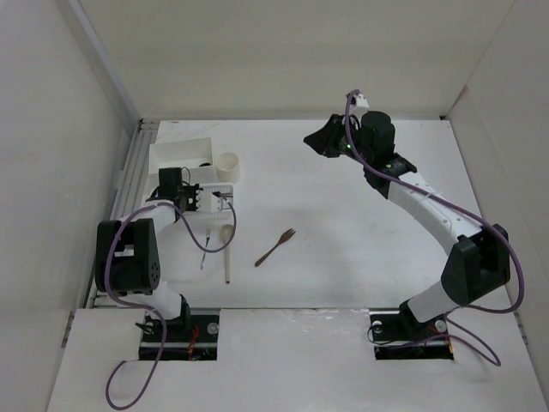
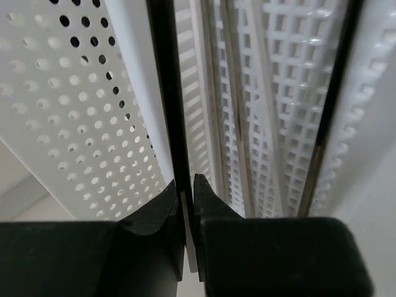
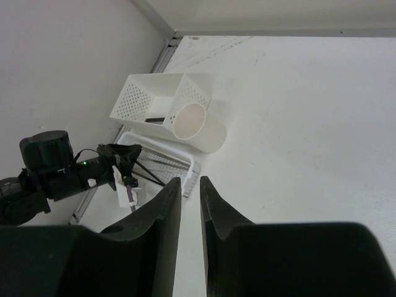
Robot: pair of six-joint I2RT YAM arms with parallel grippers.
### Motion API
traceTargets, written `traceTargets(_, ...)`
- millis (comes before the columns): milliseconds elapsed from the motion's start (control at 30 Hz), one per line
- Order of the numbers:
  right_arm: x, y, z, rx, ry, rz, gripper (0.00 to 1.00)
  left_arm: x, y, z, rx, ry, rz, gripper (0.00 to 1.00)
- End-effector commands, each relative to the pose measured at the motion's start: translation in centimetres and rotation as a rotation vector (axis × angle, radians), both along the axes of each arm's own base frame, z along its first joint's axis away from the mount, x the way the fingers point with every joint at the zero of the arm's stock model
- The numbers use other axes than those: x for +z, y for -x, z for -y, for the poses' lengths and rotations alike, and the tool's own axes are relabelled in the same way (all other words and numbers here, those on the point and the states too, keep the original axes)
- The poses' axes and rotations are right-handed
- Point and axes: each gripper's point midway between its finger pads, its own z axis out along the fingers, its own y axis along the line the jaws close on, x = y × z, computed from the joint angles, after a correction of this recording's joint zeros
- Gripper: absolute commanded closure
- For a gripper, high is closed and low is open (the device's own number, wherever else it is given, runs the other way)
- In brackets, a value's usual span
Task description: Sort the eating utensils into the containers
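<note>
My left gripper (image 2: 185, 185) is shut on a dark chopstick (image 2: 166, 93) and holds it over the shallow ribbed tray (image 2: 291, 93). Pale chopsticks (image 2: 210, 93) lie lengthwise in that tray, and another dark chopstick (image 2: 334, 93) lies along its right side. In the top view the left gripper (image 1: 196, 199) is at the tray (image 1: 219, 187). On the table lie a brown wooden fork (image 1: 274, 247), a pale wooden spoon (image 1: 226, 249) and a thin metal fork (image 1: 206, 247). My right gripper (image 1: 319, 137) hangs high at the back, jaws slightly apart, nothing between them.
The white perforated box (image 1: 182, 154) stands behind the tray with the round cream cup (image 1: 228, 166) at its right corner. The right wrist view shows the box (image 3: 154, 99), the cup (image 3: 198, 127) and the tray (image 3: 185, 162) from above. Walls enclose the table on three sides.
</note>
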Motion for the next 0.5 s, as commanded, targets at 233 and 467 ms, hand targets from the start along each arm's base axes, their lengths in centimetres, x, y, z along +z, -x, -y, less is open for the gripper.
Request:
traceTargets(233, 2.3, -1.2, -0.1, -0.016, 0.002, 0.064, 0.75, 1.2, -1.5, -1.3, 0.003, -0.012, 0.041, 1.0)
traceTargets(467, 2.6, -1.8, 0.2, -0.024, 0.013, 0.063, 0.63, 0.9, -1.4, -2.0, 0.038, -0.035, 0.033, 0.57)
